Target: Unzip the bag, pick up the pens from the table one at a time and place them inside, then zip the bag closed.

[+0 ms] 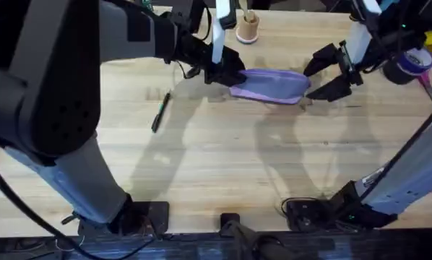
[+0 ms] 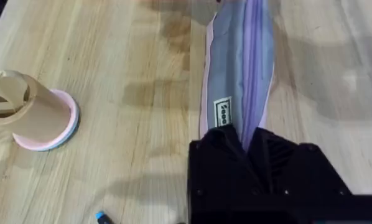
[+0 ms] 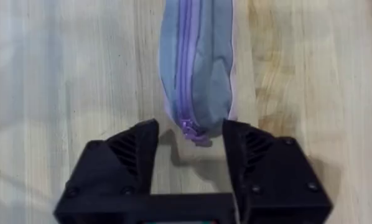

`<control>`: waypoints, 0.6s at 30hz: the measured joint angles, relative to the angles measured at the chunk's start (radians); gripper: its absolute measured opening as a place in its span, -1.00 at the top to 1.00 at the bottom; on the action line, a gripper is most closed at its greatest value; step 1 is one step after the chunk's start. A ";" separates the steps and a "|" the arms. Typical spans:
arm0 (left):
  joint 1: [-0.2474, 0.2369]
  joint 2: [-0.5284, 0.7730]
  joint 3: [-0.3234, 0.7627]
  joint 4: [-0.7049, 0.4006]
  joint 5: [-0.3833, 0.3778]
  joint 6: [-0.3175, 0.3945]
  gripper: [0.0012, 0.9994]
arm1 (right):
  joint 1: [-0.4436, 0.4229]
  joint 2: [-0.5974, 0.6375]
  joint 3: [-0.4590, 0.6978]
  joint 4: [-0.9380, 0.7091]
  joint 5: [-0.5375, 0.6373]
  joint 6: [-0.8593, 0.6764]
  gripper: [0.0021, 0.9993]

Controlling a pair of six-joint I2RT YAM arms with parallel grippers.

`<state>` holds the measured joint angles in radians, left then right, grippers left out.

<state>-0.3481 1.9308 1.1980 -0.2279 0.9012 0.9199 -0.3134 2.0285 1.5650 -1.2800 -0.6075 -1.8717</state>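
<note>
Task status, judged from the present layout: the zipper appears closed along the whole pouch, so unzipping is not done, and pen loading and re-zipping remain.

Nearest the arm bases, the pale joined-plank wooden table [image 1: 223, 166] is bare. Farther out, toward the left edge, one slim dark pen [image 1: 160, 112] lies loose on the planks, well apart from the pouch.

Toward the far edge the small oblong lavender-purple fabric pouch [image 1: 270, 85] is held up off the table, its length running left to right. The left gripper [image 1: 225, 72] is clamped on the pouch's left end; in the left wrist view its black fingers pinch the fabric beside the zipper line. The right gripper [image 3: 191, 152] stands with fingers spread, the zipper pull [image 3: 191, 129] at the pouch's right end lying between them, not yet gripped.

Beyond the pouch, near the far edge, stands a tan cardboard spool on a pink base [image 1: 248, 27].
</note>
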 joint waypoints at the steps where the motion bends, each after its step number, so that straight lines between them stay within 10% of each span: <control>1: 0.000 0.000 0.000 0.000 0.000 0.000 0.92 | 0.000 0.000 0.000 0.000 0.000 0.000 -0.25; 12: 0.001 0.000 0.000 -0.001 -0.001 0.000 0.92 | -0.003 0.000 0.000 0.010 -0.008 -0.009 0.91; 18: 0.001 0.000 0.000 0.000 -0.002 0.000 0.92 | -0.018 0.000 -0.003 0.007 -0.020 -0.011 0.94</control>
<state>-0.3470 1.9308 1.1980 -0.2283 0.8997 0.9199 -0.3310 2.0285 1.5620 -1.2728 -0.6276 -1.8828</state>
